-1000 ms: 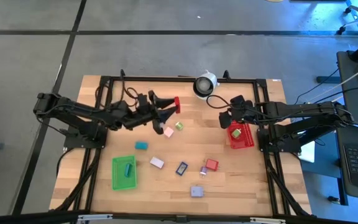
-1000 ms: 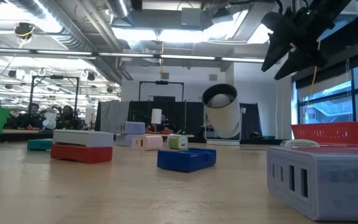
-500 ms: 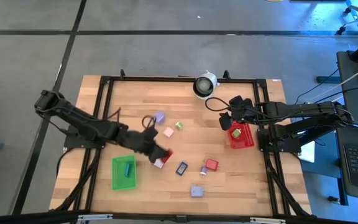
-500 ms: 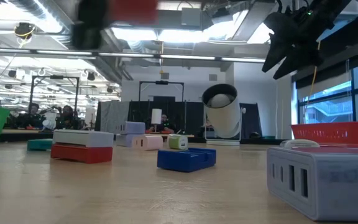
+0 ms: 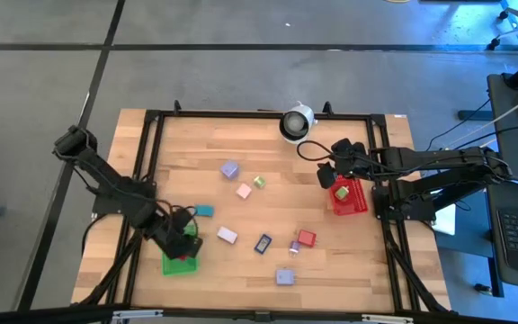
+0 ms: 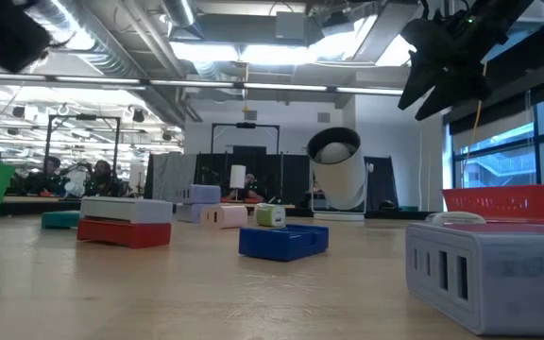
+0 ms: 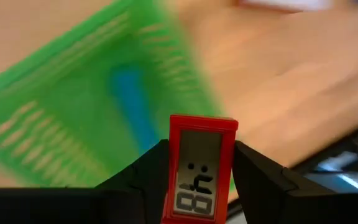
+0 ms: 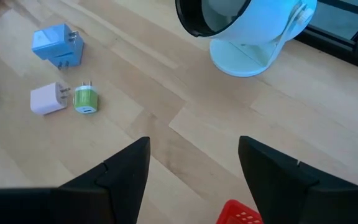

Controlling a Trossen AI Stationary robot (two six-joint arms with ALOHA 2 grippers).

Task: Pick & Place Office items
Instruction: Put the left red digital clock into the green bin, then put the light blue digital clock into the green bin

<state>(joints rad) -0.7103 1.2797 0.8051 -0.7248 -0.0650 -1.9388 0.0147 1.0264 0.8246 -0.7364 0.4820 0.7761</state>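
Left gripper (image 7: 196, 180) now over green bin (image 7: 61, 118), jaws pinching red clock (image 7: 201, 168), bin blurred.

A slatted bright green plastic bin (image 7: 73, 106) at the left of the left wrist frame holds a blue strip (image 7: 132, 106). At bottom centre, a red-framed little clock (image 7: 201, 168) shows a grey screen with black digits. Pale striped wooden table (image 5: 349, 261); red mesh bin (image 5: 351, 198) at right.

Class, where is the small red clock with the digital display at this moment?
The red clock is clamped in the left pincer, which hangs over the green bin at the table's front-left in the high view.
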